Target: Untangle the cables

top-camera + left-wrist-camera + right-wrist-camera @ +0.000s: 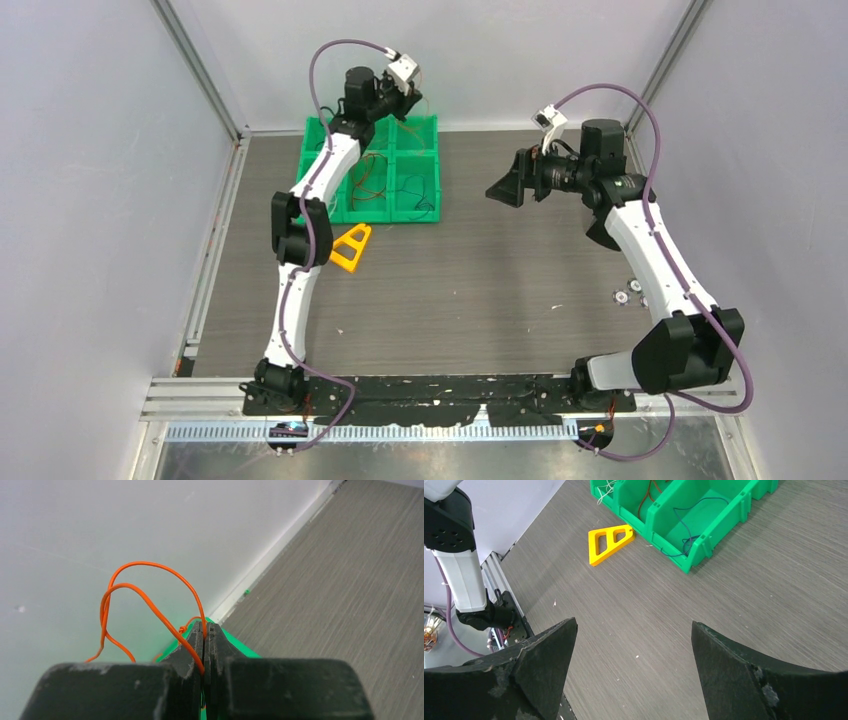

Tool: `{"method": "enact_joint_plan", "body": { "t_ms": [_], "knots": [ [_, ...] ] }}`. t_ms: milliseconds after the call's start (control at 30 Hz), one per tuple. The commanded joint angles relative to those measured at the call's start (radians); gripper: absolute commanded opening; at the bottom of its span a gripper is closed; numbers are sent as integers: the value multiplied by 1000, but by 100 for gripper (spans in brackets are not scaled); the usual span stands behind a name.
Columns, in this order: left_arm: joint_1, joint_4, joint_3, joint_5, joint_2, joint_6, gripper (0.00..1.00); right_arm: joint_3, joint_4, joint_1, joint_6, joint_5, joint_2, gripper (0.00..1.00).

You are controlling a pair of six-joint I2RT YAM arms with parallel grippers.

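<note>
pinching an orange cable (145, 563), the left gripper (204, 630) has its jaws pressed together on it, and the cable loops up ahead and left of the tips. the right gripper (634, 627) has its jaws wide apart, holding nothing. ahead of them lies a yellow triangle (609, 542), then a green bin (696, 555) holding more cables (685, 541).

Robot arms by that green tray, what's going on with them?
They are sorting out tangled cables. The left gripper is shut on an orange cable, holding it up above the green tray. The right gripper hangs open over the table, holding nothing. More cables lie in the tray's compartments.
</note>
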Motion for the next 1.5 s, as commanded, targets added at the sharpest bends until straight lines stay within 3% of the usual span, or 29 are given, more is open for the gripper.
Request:
{"method": "enact_joint_plan", "body": {
  "t_ms": [0, 267, 533, 800, 900, 1000, 1133, 1300, 1467],
  "knots": [
    [2, 25, -46, 61, -36, 5, 0, 69, 6, -11, -7, -3, 33, 90],
    [-2, -63, -152, 69, -103, -49, 0, 93, 8, -24, -2, -15, 61, 90],
    [-4, -276, 41, -28, 12, -188, 0, 90, 5, -27, 10, -19, 68, 90],
    [-4, -291, 38, -21, 4, -204, 12, 93, -13, -31, 9, -23, 75, 90],
    [-4, -301, 37, -16, -6, -203, 31, 98, -11, -31, 16, -27, 81, 90],
    [-4, -308, 38, -18, -23, -200, 42, 98, -8, -31, 20, -34, 82, 90],
    [-4, -318, 38, -17, -47, -193, 45, 87, 6, -31, 30, -41, 76, 90],
    [-15, -400, 62, -6, -61, -142, 56, 76, 13, -31, 36, -46, 67, 90],
    [-19, -476, 76, 77, -70, -142, 56, 66, 13, -31, 37, -47, 56, 90]
  ]
}}
